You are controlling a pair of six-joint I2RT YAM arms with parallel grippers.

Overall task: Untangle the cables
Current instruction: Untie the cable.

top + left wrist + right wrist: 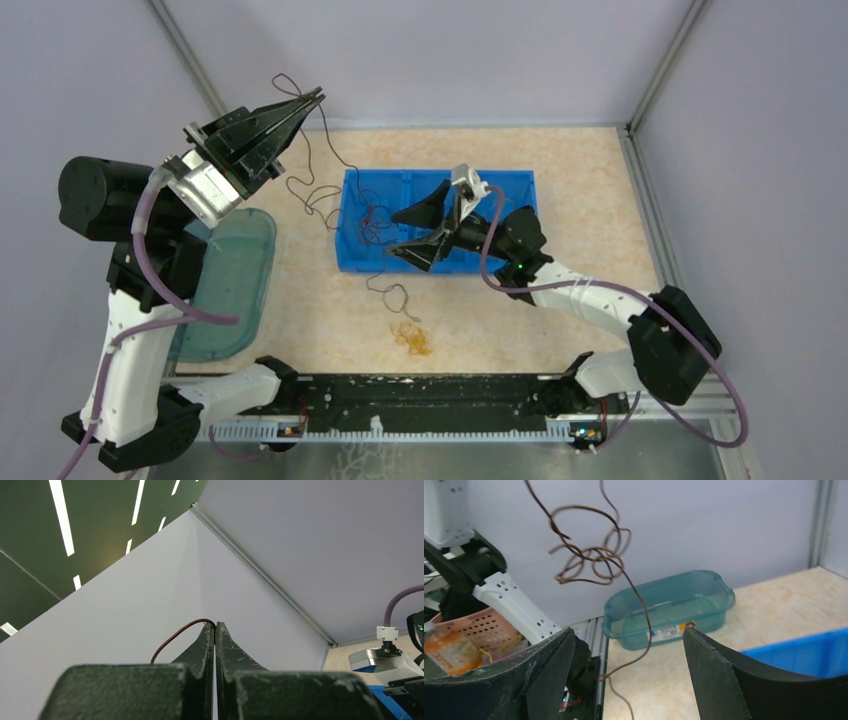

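The right wrist and top external views reveal the curly knot in the thin brown cable (599, 555), dangling. Left gripper (318, 96) pinches it above the far-left corner; right gripper (400, 233) gapes over the blue plastic bin (505, 184).

Cable (591, 555) cut off by top edge in right wrist view; teal tub (240, 265) partly behind left arm (130, 350)

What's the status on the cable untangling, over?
Left hand shut on brown cable, raised high. Right hand open at blue bin. Cable hangs in knotted loops; no obstruction seen.
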